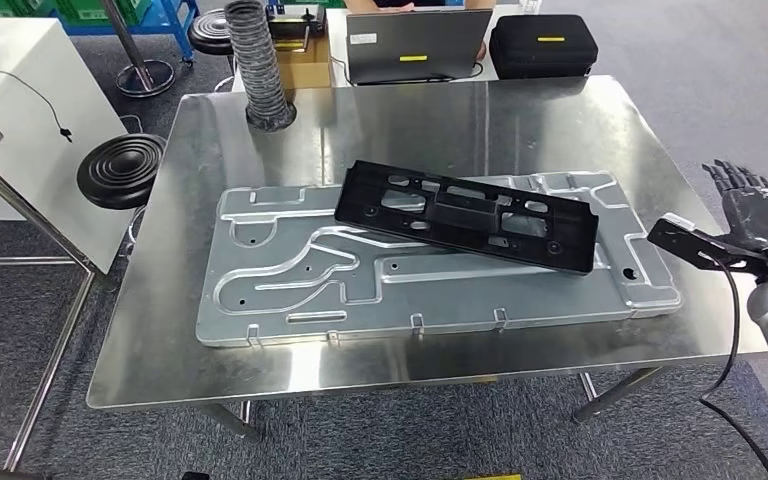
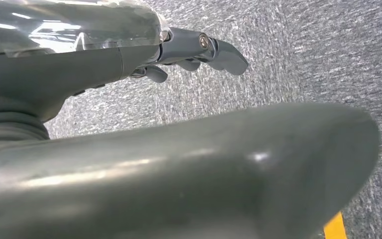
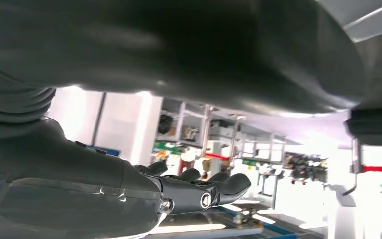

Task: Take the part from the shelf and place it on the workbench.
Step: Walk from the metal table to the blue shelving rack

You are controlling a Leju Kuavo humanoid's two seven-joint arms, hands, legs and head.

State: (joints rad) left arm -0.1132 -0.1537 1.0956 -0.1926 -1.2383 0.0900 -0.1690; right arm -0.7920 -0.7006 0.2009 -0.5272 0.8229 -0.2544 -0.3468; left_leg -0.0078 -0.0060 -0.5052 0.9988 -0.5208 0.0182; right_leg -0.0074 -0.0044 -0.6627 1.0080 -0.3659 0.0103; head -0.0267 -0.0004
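The black part (image 1: 467,214) lies on the grey plate (image 1: 300,290) on the bench (image 1: 360,120), slightly toward 1 o'clock of bench centre. The right hand (image 1: 755,205), at 3 o'clock off the bench edge, is released, fingers apart, holding nothing. The left hand (image 2: 199,50) hangs over the floor, released and empty.

Risks:
- The part rests tilted across the plate ribs; a bump could slide it.
- The right arm cable (image 1: 730,330) could snag the bench corner.

Head view bright, even overhead light; soft glare streaks on steel tabletop (image 1: 560,120). Left wrist view: near thumb (image 2: 179,174) blurred. Right wrist view: background blown out white, foreground dark, unfocused.
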